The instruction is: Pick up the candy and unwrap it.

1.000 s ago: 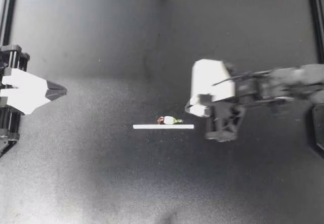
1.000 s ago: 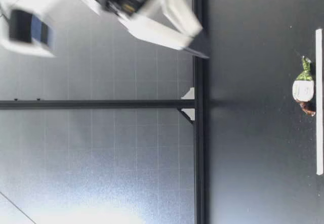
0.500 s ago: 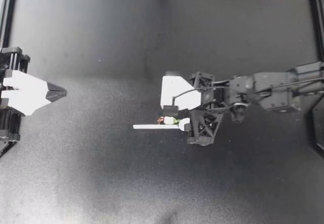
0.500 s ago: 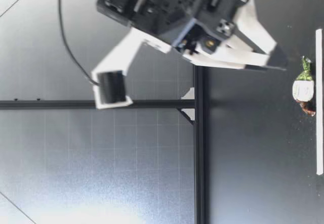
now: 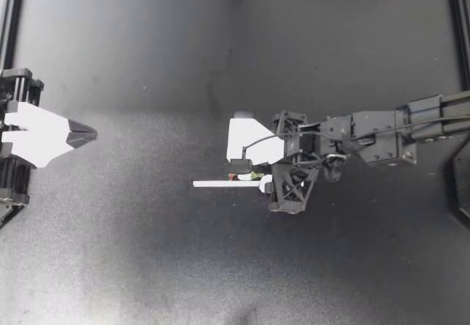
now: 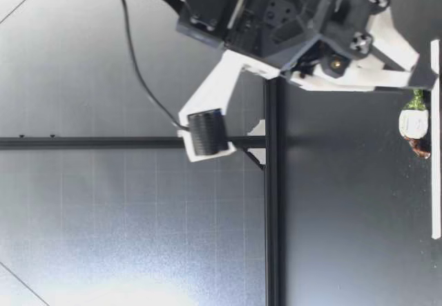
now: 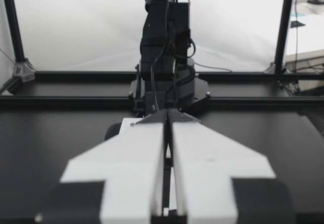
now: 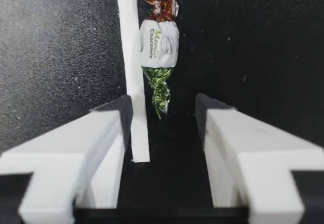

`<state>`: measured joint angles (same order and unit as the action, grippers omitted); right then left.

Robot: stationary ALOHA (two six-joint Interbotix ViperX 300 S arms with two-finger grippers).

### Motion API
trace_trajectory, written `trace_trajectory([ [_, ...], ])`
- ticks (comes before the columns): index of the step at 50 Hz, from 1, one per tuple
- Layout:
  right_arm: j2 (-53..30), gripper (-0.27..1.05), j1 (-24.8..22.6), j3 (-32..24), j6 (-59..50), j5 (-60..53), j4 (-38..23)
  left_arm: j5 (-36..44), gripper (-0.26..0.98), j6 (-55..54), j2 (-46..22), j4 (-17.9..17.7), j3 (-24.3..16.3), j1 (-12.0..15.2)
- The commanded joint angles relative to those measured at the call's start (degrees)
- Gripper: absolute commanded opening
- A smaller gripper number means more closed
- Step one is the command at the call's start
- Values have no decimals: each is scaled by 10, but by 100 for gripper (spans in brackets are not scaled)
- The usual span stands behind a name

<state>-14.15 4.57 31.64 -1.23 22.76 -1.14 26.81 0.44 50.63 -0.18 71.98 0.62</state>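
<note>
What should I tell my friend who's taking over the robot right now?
Candy: wrapped, lying on the table beside a white strip.
Right gripper: open, low by the table. Only the tip of the green twist sits between its fingertips, along with the strip's end. Nothing is gripped.
Left gripper: shut, empty, far off to the side.
Done: the approach only.
Left: grip the candy, lift it, unwrap it.

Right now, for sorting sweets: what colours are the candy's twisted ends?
The candy has one green, one brown end; right wrist view.
</note>
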Motion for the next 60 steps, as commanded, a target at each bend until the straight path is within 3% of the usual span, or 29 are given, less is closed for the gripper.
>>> trace_trajectory([
  [1,5,44,4,-11,0,-5,0,5,-11,1,-3,0,-8,1],
  [10,-7,31,4,-12,1,-3,0,5,-11,2,-3,0,-9,1],
  [22,-15,-1,4,-18,0,12,1,5,-11,2,-3,0,-7,1],
  [29,-7,-13,4,-20,-2,39,1,3,-11,1,-4,0,-6,1],
  [45,85,-15,4,-22,-2,58,1,4,-1,1,-47,0,-11,4],
  [60,193,-15,4,-24,-2,89,15,6,34,1,-144,0,-47,4],
])
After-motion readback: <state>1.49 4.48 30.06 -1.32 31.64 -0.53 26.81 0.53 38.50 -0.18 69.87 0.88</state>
